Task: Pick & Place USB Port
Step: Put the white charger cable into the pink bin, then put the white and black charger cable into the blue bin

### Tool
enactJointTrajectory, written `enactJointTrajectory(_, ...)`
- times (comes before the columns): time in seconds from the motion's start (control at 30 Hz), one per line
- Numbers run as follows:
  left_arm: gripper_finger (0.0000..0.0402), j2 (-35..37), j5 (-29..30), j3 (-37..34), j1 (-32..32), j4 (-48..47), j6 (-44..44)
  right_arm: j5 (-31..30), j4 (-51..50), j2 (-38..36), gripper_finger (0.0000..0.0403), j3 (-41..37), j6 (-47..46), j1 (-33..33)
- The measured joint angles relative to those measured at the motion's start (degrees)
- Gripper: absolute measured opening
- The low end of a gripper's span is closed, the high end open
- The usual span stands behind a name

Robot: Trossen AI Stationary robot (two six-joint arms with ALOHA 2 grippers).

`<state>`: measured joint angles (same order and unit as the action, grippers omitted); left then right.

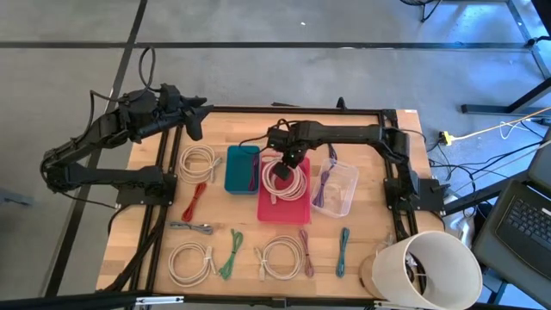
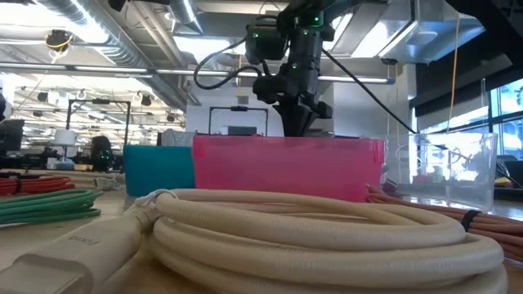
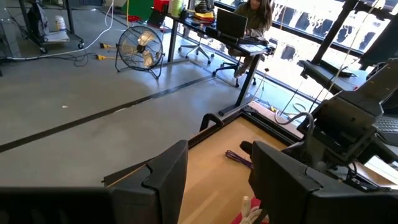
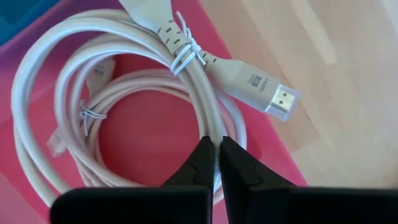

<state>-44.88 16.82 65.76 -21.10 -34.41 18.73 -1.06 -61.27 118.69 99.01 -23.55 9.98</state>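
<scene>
1. Right tool [image 4: 217, 152] clenched on white coiled cable [image 4: 124, 93], over pink bin [image 1: 284, 207] mid-desk.
2. Left tool [image 1: 191, 116] parted, empty, far-left desk corner.
3. Release pending; loose cables remain along the near desk edge.

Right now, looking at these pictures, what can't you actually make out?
- Low view: what lies inside the pink bin and the teal bin; their walls hide it.
- Right wrist view: the right gripper is shut over the white cable; whether it pinches a strand is unclear.
- Left wrist view: the left gripper blocks the table behind it.
</scene>
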Motion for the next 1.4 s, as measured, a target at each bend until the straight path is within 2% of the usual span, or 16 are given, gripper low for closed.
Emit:
enactJointTrajectory(0.17,0.0173,0.01,0.00,0.00,-0.02,0.00,0.02,2.37,2.60,0.97,0.0007,-3.17,0.15,-0.07)
enactJointTrajectory(0.47,0.0173,0.02,0.00,0.00,-0.02,-0.02,0.02,2.48,8.14,0.82,0.0007,-11.76,-1.52,-0.02)
enactJointTrajectory(0.7,0.0173,0.00,0.02,0.00,0.00,-0.02,0.02,3.06,9.62,0.77,0.0011,-12.14,-2.23,-0.07)
enactJointTrajectory(1.03,0.0173,0.02,0.02,0.00,-0.01,-0.02,0.02,3.70,8.24,0.79,0.0121,-9.85,-3.24,-0.12)
enactJointTrajectory(1.4,0.0173,0.02,0.04,0.00,0.00,-0.02,0.02,2.34,-0.71,0.66,0.0162,-0.98,-1.74,-0.24)
